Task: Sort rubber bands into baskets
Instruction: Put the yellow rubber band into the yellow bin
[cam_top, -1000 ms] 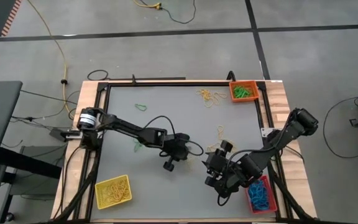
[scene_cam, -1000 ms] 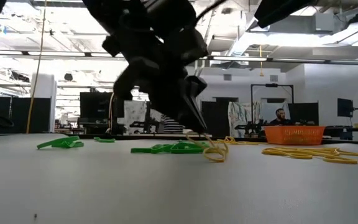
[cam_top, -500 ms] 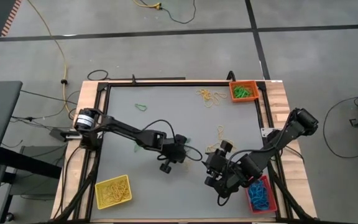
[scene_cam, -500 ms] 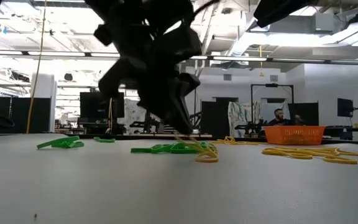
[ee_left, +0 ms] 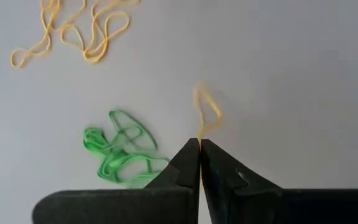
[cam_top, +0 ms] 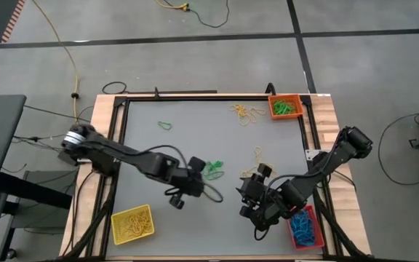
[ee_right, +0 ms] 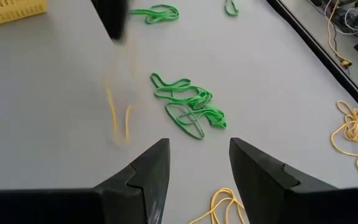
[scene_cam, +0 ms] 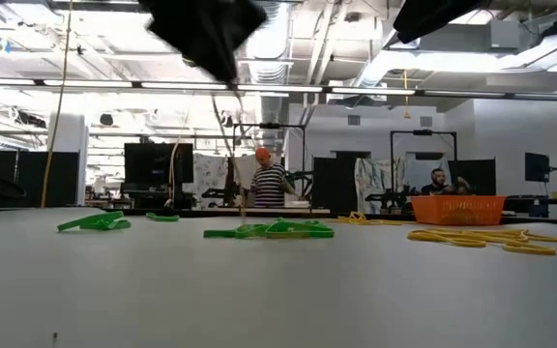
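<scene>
While the left gripper [cam_top: 174, 201] hangs above the table [cam_top: 195, 138] near the yellow basket [cam_top: 132, 223], the right gripper [cam_top: 247, 211] waits beside the red basket [cam_top: 304, 227]; the orange basket [cam_top: 284, 106] sits at the far corner. Low view: green bands [scene_cam: 269, 230] lie mid-table. Left wrist view: fingers pressed together pinch a yellow band [ee_left: 205, 114]. Right wrist view: fingers [ee_right: 148, 171] stand apart, holding nothing.

Yellow rubber band [ee_right: 118, 115] blurred; left end effector [scene_cam: 222, 70] cut off above
</scene>
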Robot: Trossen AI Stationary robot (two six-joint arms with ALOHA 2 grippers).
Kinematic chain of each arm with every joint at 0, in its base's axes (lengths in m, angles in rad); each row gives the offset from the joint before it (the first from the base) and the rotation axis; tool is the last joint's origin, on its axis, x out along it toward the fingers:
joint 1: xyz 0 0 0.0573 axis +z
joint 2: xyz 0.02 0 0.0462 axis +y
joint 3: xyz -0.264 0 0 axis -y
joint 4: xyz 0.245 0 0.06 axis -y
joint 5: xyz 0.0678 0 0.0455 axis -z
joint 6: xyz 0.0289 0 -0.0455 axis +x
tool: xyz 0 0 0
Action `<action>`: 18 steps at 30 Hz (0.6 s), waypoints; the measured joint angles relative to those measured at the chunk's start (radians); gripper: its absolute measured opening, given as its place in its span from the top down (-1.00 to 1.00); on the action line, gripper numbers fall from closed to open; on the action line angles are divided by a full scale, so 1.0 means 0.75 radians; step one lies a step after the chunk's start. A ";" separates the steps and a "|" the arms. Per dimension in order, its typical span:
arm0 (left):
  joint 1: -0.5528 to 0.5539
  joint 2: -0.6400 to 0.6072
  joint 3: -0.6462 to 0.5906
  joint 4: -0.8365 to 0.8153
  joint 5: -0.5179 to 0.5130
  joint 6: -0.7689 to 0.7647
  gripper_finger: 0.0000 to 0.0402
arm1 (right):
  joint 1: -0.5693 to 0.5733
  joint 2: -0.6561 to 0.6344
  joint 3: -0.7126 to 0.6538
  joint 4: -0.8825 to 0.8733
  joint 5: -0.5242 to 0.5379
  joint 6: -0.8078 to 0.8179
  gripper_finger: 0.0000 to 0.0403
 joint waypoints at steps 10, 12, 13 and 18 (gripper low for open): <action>-0.188 -0.341 0.020 -0.306 0.009 -0.310 1.00 | -0.027 0.000 0.000 0.001 0.002 -0.035 0.03; -0.223 -0.397 0.020 -0.346 0.012 -0.391 1.00 | -0.036 0.000 0.000 0.000 0.002 -0.036 0.03; -0.243 -0.425 0.020 -0.374 0.012 -0.434 1.00 | -0.040 0.000 0.000 0.000 0.002 -0.036 0.03; -0.337 -0.522 0.019 -0.545 0.012 -0.669 1.00 | -0.053 0.000 0.000 -0.002 0.002 -0.038 0.03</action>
